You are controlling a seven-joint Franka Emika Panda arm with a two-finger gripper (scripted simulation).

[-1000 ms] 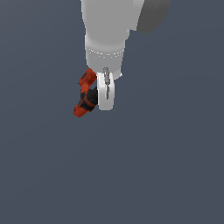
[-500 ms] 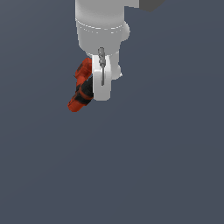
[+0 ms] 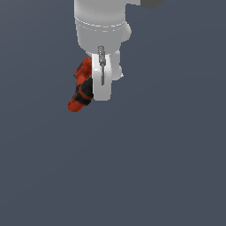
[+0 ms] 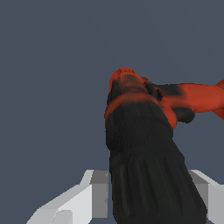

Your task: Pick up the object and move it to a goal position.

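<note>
Exterior view: a white robot arm comes down from the top edge of the frame against a plain, dark blue-grey background. At its lower end is the claw, seen edge-on, so that one white finger hides the other. A thin grey metal strip runs down the face of that finger.

The power drill, small, red-orange and black, is held in the claw and sticks out from behind the finger toward the exterior view's left. It is far smaller than the arm. Its long axis runs on a slant, from upper right near the claw's base down to lower left. The lower left end is rounded and red-orange, with a black band just above it. Nothing in this view shows a counter or other surface touching the drill.

Wrist view: the drill fills the middle and lower part of the frame. A thick, ribbed black body sits between the two white fingers, one visible on each side of it and pressed close against it. The claw is closed on the drill. The black body leads away from the camera to a red-orange rounded end. A second red-orange limb branches off sideways and runs out of the frame, giving the drill its L shape.
</note>
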